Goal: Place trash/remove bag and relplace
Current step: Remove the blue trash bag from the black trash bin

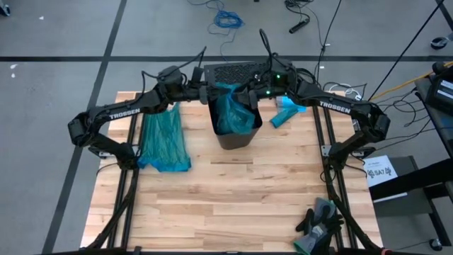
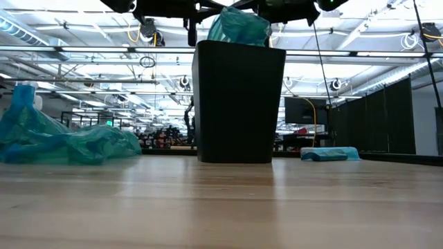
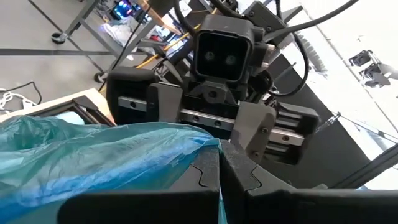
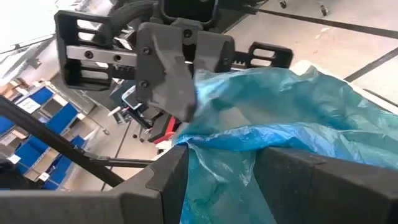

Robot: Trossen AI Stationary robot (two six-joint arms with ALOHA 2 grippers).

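Observation:
A black bin (image 1: 237, 136) stands upright on the wooden table near its far edge. A blue plastic bag (image 1: 231, 113) sits in the bin, and its bunched top (image 2: 239, 26) rises above the rim. My left gripper (image 1: 205, 93) comes level from the left over the bin's mouth and is shut on the bag. My right gripper (image 1: 252, 94) comes from the right, facing it, fingers apart, with bag plastic (image 4: 221, 168) between them. The trash is hidden from view. My left gripper pinches the bag's upper edge (image 3: 208, 144) between its two shut fingers, coming level from the table's left. The plastic runs slack from the fingers down toward the bin. My right gripper has bunched plastic (image 4: 217, 149) filling the gap between its spread fingers (image 4: 165, 186). Whether they press it, I cannot tell.
A second blue bag (image 1: 164, 138) lies spread on the table's left part. A light-blue pack (image 1: 286, 113) lies right of the bin. Dark gloves (image 1: 320, 222) lie at the near right corner. The middle and near parts of the table (image 1: 233, 198) are bare wood.

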